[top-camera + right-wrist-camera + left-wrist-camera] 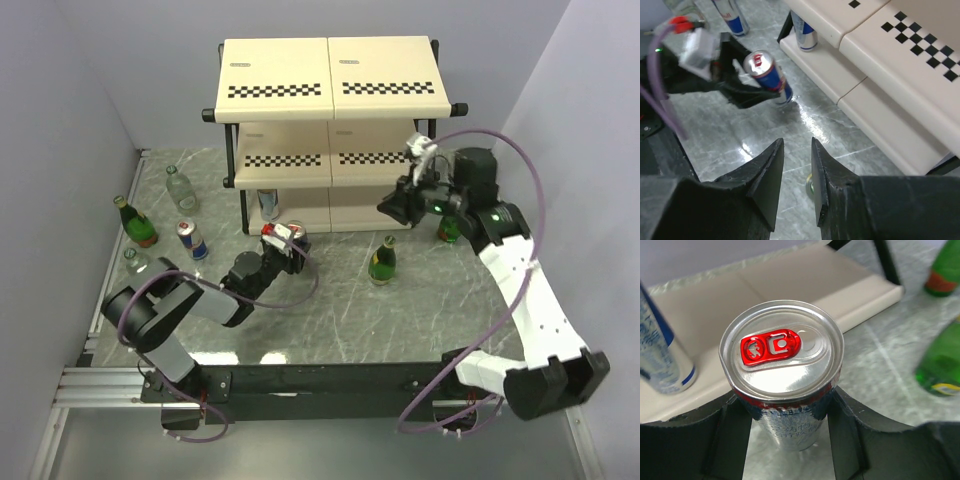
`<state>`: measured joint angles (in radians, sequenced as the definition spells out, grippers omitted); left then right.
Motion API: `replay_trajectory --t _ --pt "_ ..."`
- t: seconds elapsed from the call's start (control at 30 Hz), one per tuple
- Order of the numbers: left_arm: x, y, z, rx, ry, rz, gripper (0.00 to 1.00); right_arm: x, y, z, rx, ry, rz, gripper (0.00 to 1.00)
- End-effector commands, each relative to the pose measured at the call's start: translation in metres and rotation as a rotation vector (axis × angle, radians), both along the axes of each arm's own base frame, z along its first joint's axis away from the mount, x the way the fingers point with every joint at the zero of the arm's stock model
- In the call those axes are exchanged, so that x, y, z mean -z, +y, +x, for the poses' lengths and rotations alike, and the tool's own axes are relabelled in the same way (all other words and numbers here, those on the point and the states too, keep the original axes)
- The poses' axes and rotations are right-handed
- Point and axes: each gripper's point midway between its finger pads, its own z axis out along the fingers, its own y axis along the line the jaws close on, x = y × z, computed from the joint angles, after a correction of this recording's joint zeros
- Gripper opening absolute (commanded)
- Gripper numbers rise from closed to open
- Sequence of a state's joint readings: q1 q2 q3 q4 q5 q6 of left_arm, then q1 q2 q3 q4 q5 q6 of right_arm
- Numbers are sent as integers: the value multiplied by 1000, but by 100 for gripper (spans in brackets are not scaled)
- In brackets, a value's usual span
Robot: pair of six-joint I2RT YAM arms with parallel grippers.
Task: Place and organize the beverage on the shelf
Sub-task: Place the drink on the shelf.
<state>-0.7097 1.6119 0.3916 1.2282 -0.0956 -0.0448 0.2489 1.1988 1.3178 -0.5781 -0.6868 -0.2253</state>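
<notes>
The shelf [330, 70] stands at the back, and its bottom board shows in the left wrist view [790, 285]. My left gripper [283, 250] is shut on a silver-blue can with a red tab [782, 345], holding it near its top, slightly tilted, low over the table just in front of the bottom board. The can also shows in the right wrist view [767, 75]. Another can [268, 203] stands on the bottom board. My right gripper [395, 208] is up by the shelf's right half. Its fingers [796, 145] stand a little apart with nothing between them, above a green bottle [383, 260].
Left of the shelf stand a green bottle [135, 222], two clear bottles [180, 187] [135, 262] and a blue can [192, 240]. Another green bottle [450, 230] stands behind my right arm. Walls close in on both sides.
</notes>
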Motion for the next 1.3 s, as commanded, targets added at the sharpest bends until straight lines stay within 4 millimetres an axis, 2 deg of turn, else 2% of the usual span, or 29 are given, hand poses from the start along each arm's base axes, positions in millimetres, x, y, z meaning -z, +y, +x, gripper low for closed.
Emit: replay_trajectory --t 0.0,0.23,0.43,0.87,1.27 --pt "-131 7 12 -40 -379 -323 0 -21 -4 -23 -87 -86 75 36" --pt "-132 8 36 -61 -387 -312 0 -45 -16 -42 -73 -233 97 40" --pt "-131 10 60 -104 -387 -294 0 -39 -19 -44 -80 -219 108 41" --pt "-120 9 93 -189 -370 -273 0 -29 -21 -43 -98 -190 112 41" --pt "-113 8 116 -214 -347 -254 0 -25 -22 -45 -114 -174 120 41"
